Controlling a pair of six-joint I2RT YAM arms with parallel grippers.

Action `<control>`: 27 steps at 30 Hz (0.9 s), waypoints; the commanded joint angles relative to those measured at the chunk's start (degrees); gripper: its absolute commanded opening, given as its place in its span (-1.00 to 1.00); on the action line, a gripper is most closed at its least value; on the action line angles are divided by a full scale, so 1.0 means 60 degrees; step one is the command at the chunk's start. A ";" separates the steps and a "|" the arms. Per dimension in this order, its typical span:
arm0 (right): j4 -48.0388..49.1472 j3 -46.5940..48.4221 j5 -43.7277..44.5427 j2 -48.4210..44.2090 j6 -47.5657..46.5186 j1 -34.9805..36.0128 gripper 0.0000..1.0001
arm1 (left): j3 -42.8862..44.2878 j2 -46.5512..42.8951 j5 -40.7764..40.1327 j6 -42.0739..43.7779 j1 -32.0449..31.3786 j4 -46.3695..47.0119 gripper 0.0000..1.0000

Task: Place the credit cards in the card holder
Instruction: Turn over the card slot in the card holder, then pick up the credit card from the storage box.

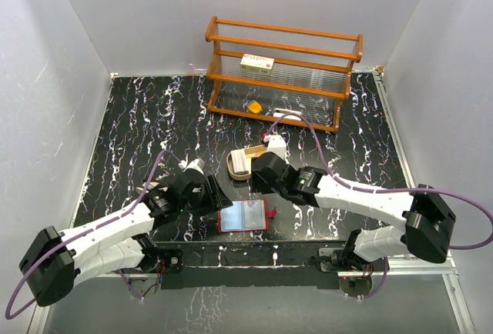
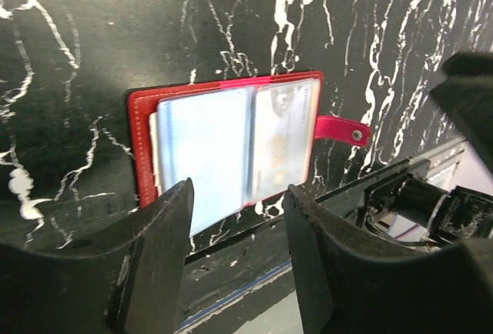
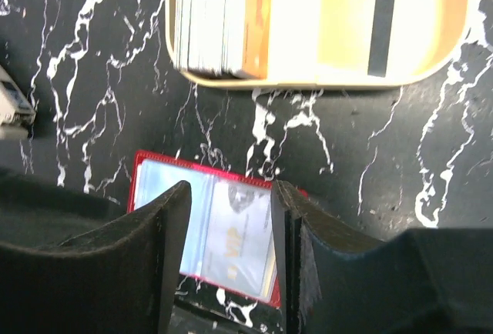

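1 open card holder (image 1: 245, 216), credit cards (image 3: 204, 18) stacked in tray (image 3: 323, 81)

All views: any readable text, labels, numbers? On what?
"VIP", faint, not certain: on the card in the card holder, right wrist view.
Same card, left wrist view: print blurred, unreadable.
White box on the wooden rack: red marks, too small to read.
Card stack and striped card in the tray: no text visible.
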 commanded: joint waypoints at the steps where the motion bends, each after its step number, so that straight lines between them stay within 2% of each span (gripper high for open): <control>1: 0.0092 0.0838 0.0187 0.0455 -0.0845 -0.0585 -0.09 | 0.0262 -0.0568 -0.0770 0.0361 -0.0073 -0.1097 0.01; 9: 0.0673 0.1655 -0.0919 0.1294 -0.1352 -0.1566 0.09 | 0.0241 -0.1108 -0.0886 0.0582 -0.0076 -0.1586 0.13; 14: 0.1168 0.2093 -0.1684 0.2064 -0.1451 -0.1908 0.25 | -0.0119 -0.1268 -0.0726 0.0378 -0.0064 -0.1397 0.10; 19: 0.1434 0.2493 -0.2256 0.2707 -0.1559 -0.2218 0.28 | -0.0210 -0.1132 -0.0708 0.0222 0.0032 -0.1100 0.10; 23: 0.1754 0.2701 -0.2948 0.3117 -0.1603 -0.2512 0.26 | -0.0351 -0.1003 -0.0512 0.0335 0.0637 -0.1045 0.11; 27: 0.1989 0.2847 -0.3276 0.3465 -0.1601 -0.2571 0.29 | -0.0549 -0.0961 0.0485 0.0412 0.1715 -0.0522 0.10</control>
